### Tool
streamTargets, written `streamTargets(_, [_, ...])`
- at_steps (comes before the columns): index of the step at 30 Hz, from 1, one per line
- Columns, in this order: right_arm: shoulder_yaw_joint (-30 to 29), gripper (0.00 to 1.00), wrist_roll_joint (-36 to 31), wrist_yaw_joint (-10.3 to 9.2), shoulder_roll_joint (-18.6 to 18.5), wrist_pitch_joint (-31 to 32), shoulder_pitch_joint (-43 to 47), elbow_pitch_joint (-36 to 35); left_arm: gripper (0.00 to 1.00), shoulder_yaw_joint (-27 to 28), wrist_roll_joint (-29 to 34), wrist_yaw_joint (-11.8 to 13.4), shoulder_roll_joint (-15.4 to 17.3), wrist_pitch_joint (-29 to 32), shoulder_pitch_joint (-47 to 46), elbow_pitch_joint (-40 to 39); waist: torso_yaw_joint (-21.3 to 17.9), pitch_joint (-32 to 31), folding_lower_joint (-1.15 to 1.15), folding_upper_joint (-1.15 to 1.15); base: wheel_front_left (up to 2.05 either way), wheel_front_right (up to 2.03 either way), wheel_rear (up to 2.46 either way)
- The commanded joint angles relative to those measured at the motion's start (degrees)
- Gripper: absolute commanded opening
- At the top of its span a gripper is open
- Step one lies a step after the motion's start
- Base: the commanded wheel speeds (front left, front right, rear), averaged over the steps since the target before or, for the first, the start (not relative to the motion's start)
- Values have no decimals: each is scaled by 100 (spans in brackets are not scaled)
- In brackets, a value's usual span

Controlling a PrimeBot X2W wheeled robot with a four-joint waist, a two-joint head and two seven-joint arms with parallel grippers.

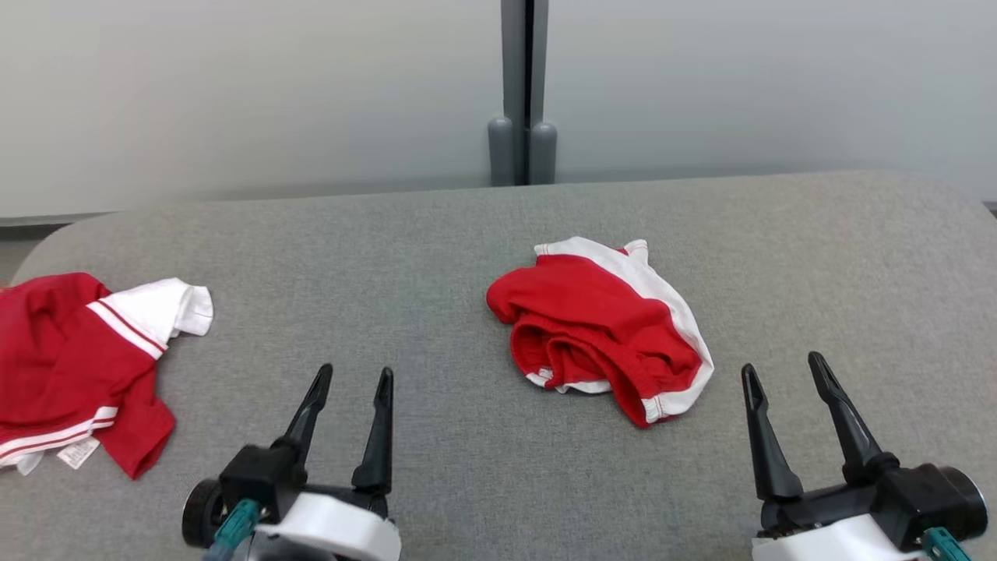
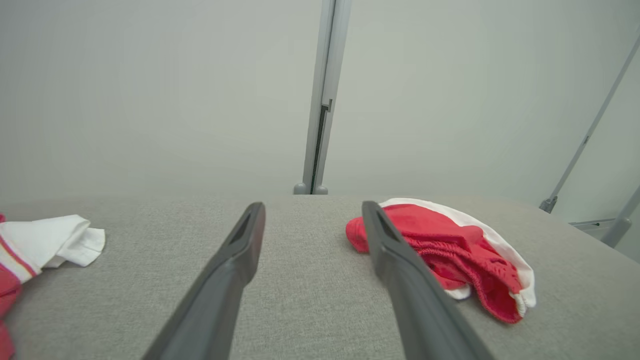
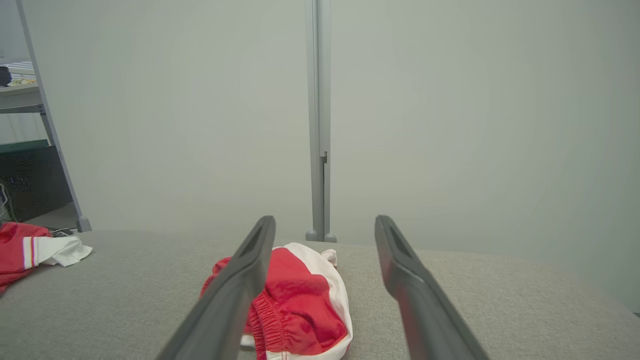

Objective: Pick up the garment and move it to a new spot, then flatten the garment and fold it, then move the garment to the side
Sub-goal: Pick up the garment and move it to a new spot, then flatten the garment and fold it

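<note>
A crumpled red garment with white trim, shorts by its elastic waistband, lies bunched near the middle of the grey fabric-covered table. My left gripper is open and empty, hovering near the front edge, left of the shorts. My right gripper is open and empty too, just right of them. In the left wrist view the shorts sit beyond the right finger of the left gripper. In the right wrist view they lie partly behind the left finger of the right gripper.
A second red garment with white sleeves and stripes lies rumpled at the table's far left edge, also in the left wrist view. A pale wall with a grey post stands behind the table. Bare grey cloth stretches between the two garments.
</note>
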Motion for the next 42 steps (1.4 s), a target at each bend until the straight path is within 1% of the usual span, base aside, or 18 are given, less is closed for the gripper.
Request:
streamTargets(1, [-28, 100, -7, -2, -16, -6, 112, -3, 100, 126, 107, -39, 0, 0, 146, -86, 220, -256, 0, 0, 0, 0, 0])
streamTargets(3, [-139, 100, -3, -2, -14, -6, 260, 9, 100, 492, 426, -91, -88, 0, 502, -361, 276, -385, 0, 0, 0, 0, 0])
streamTargets(5, [-184, 100, 18, -2, -11, -6, 404, 11, 100, 714, 800, -151, -156, 0, 845, -577, 318, -504, 0, 0, 0, 0, 0])
streamTargets(8, [-147, 100, -24, -2, -11, -6, 589, 7, 100, 1011, 1131, -272, -259, 0, 1290, -774, 329, -610, 0, 0, 0, 0, 0])
streamTargets(14, [-116, 100, -75, -2, -11, -6, 784, -21, 100, 1307, 1390, -444, -367, 0, 1788, -884, 348, -671, 0, 0, 0, 0, 0])
streamTargets(17, [-71, 100, -110, -2, -12, -6, 805, 11, 100, 1351, 1470, -482, -383, 0, 1833, -837, 359, -683, 0, 0, 0, 0, 0])
streamTargets(22, [-86, 100, -108, -2, -13, -6, 773, -6, 100, 1293, 1403, -433, -388, 0, 1748, -845, 344, -706, 0, 0, 0, 0, 0])
streamTargets(30, [-119, 100, -19, -2, -13, -6, 722, 53, 100, 1210, 1461, -427, -388, 0, 1718, -838, 287, -726, 0, 0, 0, 0, 0])
streamTargets(42, [18, 100, -6, -2, -13, -6, 691, 142, 100, 1143, 1464, -389, -388, 0, 1706, -854, 223, -744, 0, 0, 0, 0, 0])
